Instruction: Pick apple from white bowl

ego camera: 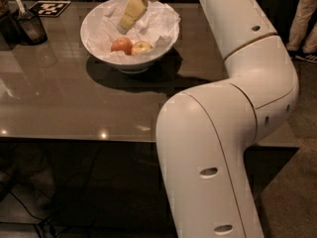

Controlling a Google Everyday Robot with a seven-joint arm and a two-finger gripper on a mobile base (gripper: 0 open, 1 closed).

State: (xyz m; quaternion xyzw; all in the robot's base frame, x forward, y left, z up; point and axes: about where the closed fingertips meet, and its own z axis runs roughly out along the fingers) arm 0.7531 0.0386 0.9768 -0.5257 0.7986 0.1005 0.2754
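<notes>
Apple [142, 47], pale with a red blush, lies ungrasped on crumpled paper in the white bowl [116, 63], just beside a redder apple [121, 45]. The gripper [122, 28] hangs close above them, over the bowl; whether it is open cannot be told. Descent, grasp and lift remain.

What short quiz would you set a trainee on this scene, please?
1. True or false: the gripper hangs over the white bowl.
2. How many apples lie in the bowl?
3. In the picture, the pale yellow-green apple lies: A) left of the orange-red apple; B) right of it; C) outside the bowl.
Key: 1 true; 2 two; 3 B.
</notes>
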